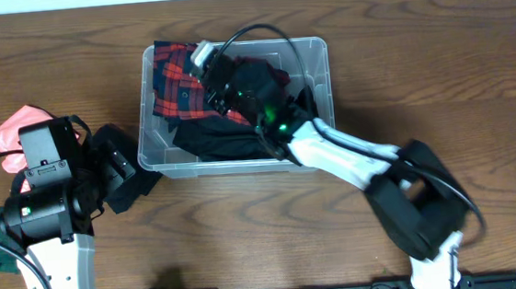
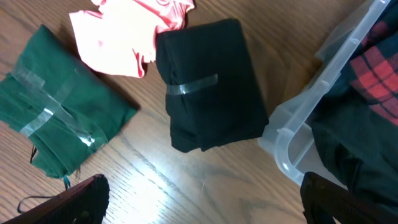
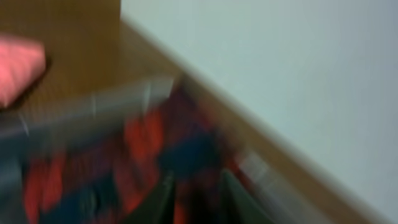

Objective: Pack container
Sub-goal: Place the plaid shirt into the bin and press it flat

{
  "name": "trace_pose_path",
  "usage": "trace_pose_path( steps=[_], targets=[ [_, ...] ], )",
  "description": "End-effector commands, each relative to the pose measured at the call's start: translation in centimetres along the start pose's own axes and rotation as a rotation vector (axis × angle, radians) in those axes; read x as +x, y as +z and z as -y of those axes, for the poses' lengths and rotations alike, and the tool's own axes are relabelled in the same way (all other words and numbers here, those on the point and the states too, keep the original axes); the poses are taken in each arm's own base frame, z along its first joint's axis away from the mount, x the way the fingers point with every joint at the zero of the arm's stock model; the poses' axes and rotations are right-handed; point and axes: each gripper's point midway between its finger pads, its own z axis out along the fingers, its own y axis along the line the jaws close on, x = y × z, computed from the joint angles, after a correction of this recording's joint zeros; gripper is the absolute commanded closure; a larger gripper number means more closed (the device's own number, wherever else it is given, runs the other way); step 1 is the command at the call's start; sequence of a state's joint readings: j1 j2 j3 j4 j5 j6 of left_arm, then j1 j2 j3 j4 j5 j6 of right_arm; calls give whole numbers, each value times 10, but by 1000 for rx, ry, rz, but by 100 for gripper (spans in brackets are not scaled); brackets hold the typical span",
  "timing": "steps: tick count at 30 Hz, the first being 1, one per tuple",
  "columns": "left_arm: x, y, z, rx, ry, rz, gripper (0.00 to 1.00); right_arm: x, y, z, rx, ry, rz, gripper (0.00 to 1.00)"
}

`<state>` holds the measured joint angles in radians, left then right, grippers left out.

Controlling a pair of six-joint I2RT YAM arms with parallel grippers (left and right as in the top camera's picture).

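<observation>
The container (image 1: 172, 160) is sitting at the middle of the wooden table (image 1: 436, 66), already holding a red plaid garment (image 1: 175, 82) and dark clothing (image 1: 221, 138). The right gripper (image 1: 208, 70) is moving above it, over the plaid fabric. Its wrist view is heavily blurred, so I cannot tell whether its fingers (image 3: 163, 196) are clamping the cloth or merely hovering above it.

The left gripper (image 2: 205, 186) is hanging just outside the container's left corner (image 2: 289, 140) with its jaws spread wide, holding nothing. Below it a folded black bundle (image 2: 211, 87) banded with clear tape is lying beside the container. A taped green bundle (image 2: 56, 121) and a pink cloth (image 2: 124, 37) are lying farther left.
</observation>
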<state>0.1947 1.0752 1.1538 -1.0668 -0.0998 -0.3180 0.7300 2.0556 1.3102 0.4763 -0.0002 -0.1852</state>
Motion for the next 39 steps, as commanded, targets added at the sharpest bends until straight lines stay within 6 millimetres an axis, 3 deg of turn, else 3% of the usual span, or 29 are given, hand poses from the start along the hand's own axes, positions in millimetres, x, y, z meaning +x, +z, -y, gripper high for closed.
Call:
trace_pose_path(
  steps=[1,4,7,10,13,16,18,20,23,25,28,32,39],
  targets=[
    [-3,-5,2,17,-16,11,2,62,27,-14,-44,127,-102,69],
    [-3,-5,2,17,-16,11,2,107,33,-33,-112,152,-200,67],
    [-3,-5,2,17,-16,11,2,119,28,-36,-128,154,-259,65],
    [-3,-5,2,17,-16,11,2,92,21,-27,-120,132,-224,63],
    [-3,-5,2,17,-16,10,2,38,5,-8,-88,120,-141,57],
    [-3,-5,2,16,-15,9,2,-8,-23,22,-7,118,-108,45],
    [-3,-5,2,15,-15,8,2,-24,-45,42,60,120,-132,41],
    [-3,-5,1,15,-15,8,2,-26,-67,56,94,125,-192,44],
    [-3,-5,1,15,-15,9,2,-1,-98,62,93,137,-356,56],
    [-3,-5,1,15,-15,9,2,30,-118,65,94,150,-504,65],
    [-3,-5,1,15,-15,9,2,78,-147,73,127,202,-716,68],
    [-3,-5,1,15,-15,9,2,118,-181,79,169,298,-903,72],
    [-3,-5,1,15,-15,8,2,142,-215,103,311,352,-1036,76]
  ],
)
